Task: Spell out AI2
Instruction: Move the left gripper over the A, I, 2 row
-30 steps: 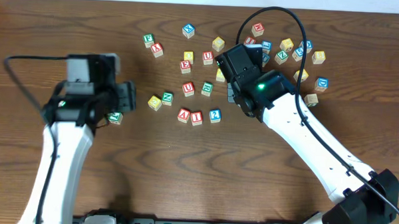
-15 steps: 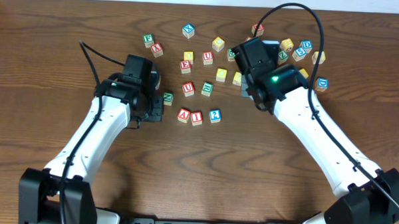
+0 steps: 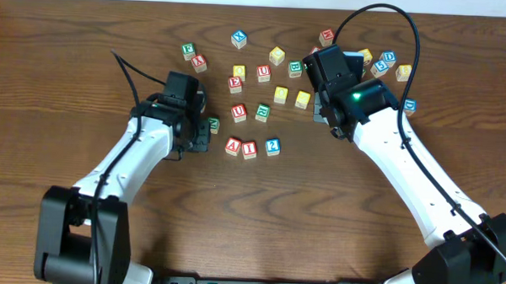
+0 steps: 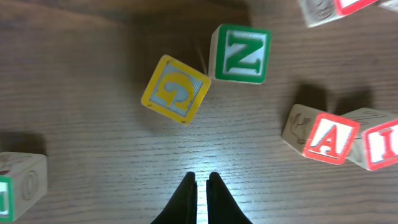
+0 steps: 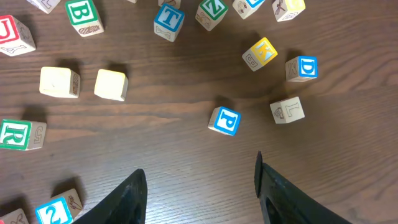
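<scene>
We look down on a wooden table [image 3: 71, 34] scattered with letter blocks. The red A block [image 3: 233, 145] starts a short row. The red I block [image 3: 249, 149] touches it on the side toward the right arm, and the blue 2 block [image 3: 272, 146] sits just beyond the I. On the A block's other side, just beside it, is the left gripper [image 4: 201, 186], fingers pressed together on nothing. The right gripper [image 5: 200, 186] hangs well apart from the A block, fingers half open.
</scene>
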Action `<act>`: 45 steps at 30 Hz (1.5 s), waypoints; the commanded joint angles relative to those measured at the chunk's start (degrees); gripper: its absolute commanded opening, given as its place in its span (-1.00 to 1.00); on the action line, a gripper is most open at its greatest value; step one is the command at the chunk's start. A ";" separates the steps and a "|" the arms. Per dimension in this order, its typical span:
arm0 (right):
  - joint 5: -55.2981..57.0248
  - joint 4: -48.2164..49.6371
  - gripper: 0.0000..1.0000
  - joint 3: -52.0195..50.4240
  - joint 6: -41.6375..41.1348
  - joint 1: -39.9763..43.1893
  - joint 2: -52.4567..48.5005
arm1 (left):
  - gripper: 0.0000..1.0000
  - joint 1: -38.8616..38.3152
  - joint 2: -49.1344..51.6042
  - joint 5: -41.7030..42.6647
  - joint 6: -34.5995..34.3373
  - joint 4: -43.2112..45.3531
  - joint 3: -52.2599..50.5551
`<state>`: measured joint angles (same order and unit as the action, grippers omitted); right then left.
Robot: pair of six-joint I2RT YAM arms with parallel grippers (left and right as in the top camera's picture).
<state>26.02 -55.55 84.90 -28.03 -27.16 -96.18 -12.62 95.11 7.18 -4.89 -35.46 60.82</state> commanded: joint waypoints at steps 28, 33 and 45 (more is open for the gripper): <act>1.05 -0.76 0.01 0.57 -1.11 0.50 -0.04 | -0.85 -6.12 5.25 -3.32 2.73 9.27 -0.76; 0.61 -0.81 0.01 0.57 -2.01 0.48 -0.04 | -0.85 -6.12 5.81 -2.36 2.82 9.90 -0.76; 0.39 -0.79 -0.01 0.57 -2.38 0.48 -0.04 | -0.85 -6.12 7.02 1.42 3.80 7.65 -0.76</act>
<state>25.76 -56.14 84.90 -29.52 -27.16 -96.18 -18.70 101.71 7.84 -1.63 -27.07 60.64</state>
